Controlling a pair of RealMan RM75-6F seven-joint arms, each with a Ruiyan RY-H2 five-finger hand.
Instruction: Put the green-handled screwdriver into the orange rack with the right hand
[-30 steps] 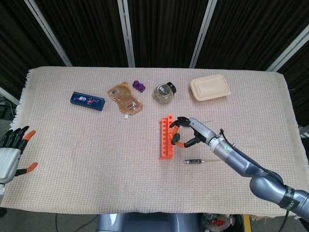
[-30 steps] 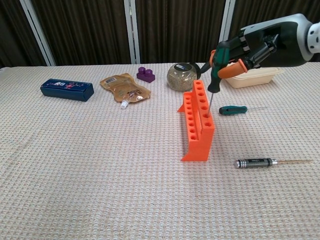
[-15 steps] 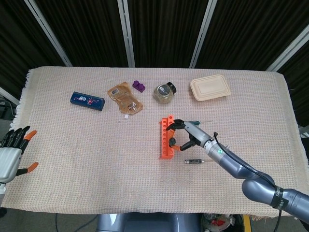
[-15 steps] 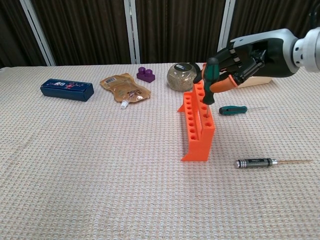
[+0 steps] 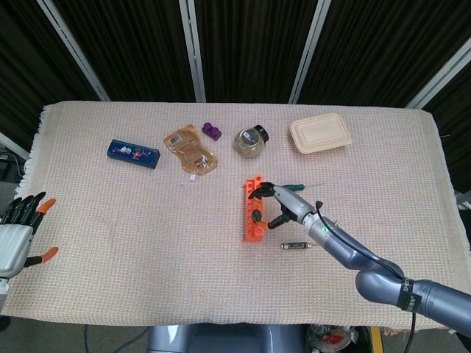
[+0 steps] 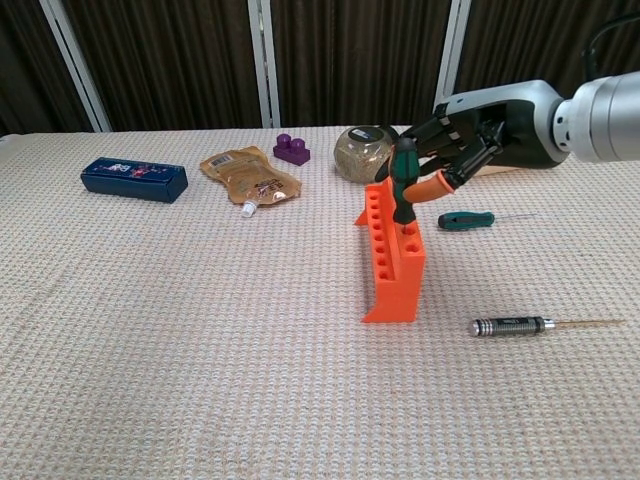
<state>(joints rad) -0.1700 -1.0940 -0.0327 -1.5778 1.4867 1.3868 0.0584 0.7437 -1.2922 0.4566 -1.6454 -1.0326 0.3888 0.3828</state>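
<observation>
The orange rack (image 6: 393, 262) (image 5: 251, 208) stands upright mid-table. My right hand (image 6: 455, 150) (image 5: 277, 205) grips a green-handled screwdriver (image 6: 405, 188) by its handle. The tool is upright, its shaft sunk into a hole of the rack's top row and the handle just above the rack top. A second green-handled screwdriver (image 6: 465, 219) (image 5: 294, 186) lies flat on the cloth right of the rack. My left hand (image 5: 18, 229) hovers off the table's near left edge with fingers spread and nothing in it.
A black-handled screwdriver (image 6: 510, 325) (image 5: 296, 245) lies near the rack's front right. At the back are a glass jar (image 6: 360, 153), a purple brick (image 6: 291, 149), a brown pouch (image 6: 250, 175), a blue box (image 6: 134, 179) and a beige container (image 5: 319, 133).
My right hand has come down and toward the rack with the screwdriver. The shaft, visible above the rack before, has now sunk into a hole. The left hand stayed put.
</observation>
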